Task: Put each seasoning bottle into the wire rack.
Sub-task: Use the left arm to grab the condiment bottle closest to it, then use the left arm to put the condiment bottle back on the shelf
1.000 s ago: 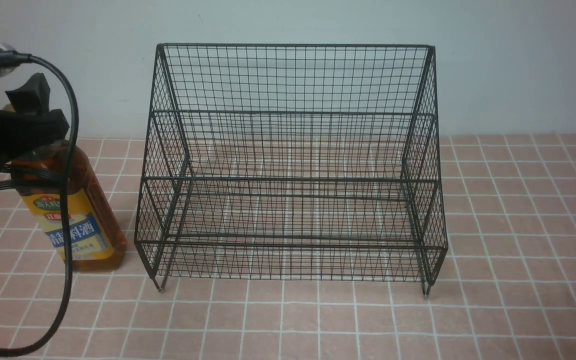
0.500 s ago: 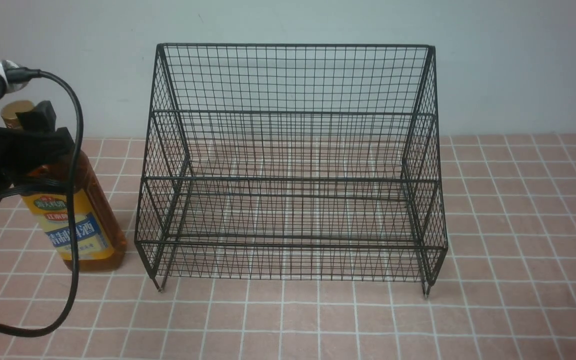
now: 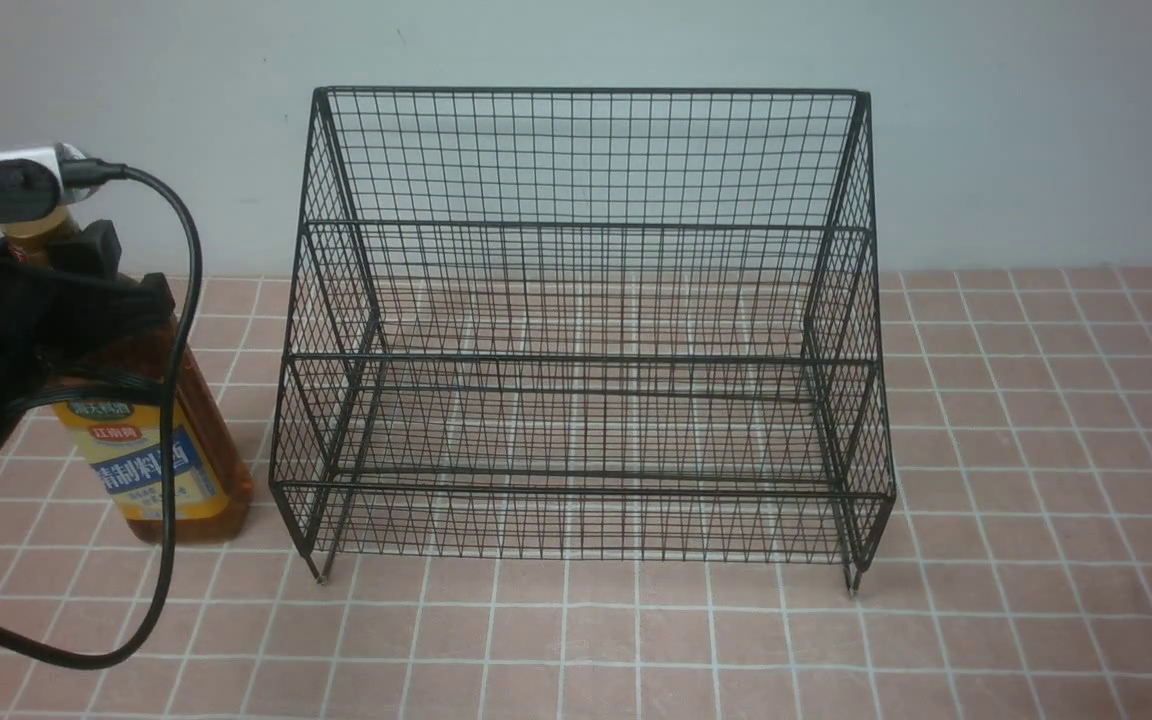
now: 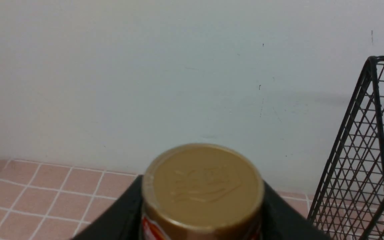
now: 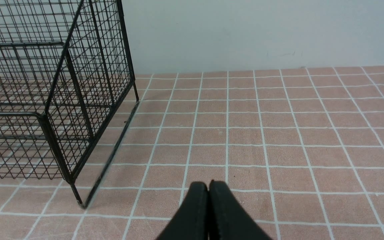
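Pink tiled counter (image 3: 1036, 450): seasoning bottle (image 3: 151, 470) stands upright between the fingers of my left gripper (image 3: 101, 285), flanked at the neck for lifting into the wire rack (image 3: 586, 300) beside them. I cannot tell if they pinch yet. Right gripper (image 5: 208, 200) idles, fingertips pressed together.
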`<state>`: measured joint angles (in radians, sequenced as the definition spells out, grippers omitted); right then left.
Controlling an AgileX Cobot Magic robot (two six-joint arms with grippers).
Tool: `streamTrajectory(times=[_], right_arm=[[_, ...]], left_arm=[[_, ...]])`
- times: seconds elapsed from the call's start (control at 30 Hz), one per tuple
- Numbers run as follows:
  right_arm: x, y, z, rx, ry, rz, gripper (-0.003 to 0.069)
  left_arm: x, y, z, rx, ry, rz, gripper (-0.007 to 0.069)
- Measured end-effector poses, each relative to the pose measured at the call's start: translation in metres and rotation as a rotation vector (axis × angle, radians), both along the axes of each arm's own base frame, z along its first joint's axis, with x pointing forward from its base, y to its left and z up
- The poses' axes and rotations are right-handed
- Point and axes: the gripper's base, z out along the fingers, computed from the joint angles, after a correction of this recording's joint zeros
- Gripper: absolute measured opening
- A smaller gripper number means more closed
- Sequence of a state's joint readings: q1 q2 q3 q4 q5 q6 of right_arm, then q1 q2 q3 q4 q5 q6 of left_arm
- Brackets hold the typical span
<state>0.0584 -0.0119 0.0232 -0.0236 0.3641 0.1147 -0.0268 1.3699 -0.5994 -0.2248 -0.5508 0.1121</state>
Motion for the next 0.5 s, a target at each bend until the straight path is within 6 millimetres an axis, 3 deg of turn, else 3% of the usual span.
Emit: streamTrajectory(times=[0.2, 0.37, 0.43, 0.47, 0.5], right_arm=[[0.0, 0.0, 0.0, 0.0, 0.0, 0.0, -0.0012], [0.0, 0.0, 0.0, 0.0, 0.0, 0.0, -0.0012], [0.0, 0.0, 0.0, 0.0, 0.0, 0.0, -0.0012], [0.0, 0.0, 0.0, 0.0, 0.0, 0.0, -0.0012], [0.0, 0.0, 0.0, 0.0, 0.0, 0.0, -0.0012]], left_arm=[[-0.008, -0.002, 0.007, 0.015, 0.013, -0.029, 0.0311], [-0.015, -0.005, 0.03, 0.012, 0.053, -0.061, 0.031], [-0.017, -0.006, 0.063, 0.011, 0.029, -0.083, 0.031], [-0.017, -0.007, 0.066, 0.011, 0.026, -0.084, 0.031], [-0.019, -0.007, 0.089, 0.012, -0.014, -0.093, 0.031]])
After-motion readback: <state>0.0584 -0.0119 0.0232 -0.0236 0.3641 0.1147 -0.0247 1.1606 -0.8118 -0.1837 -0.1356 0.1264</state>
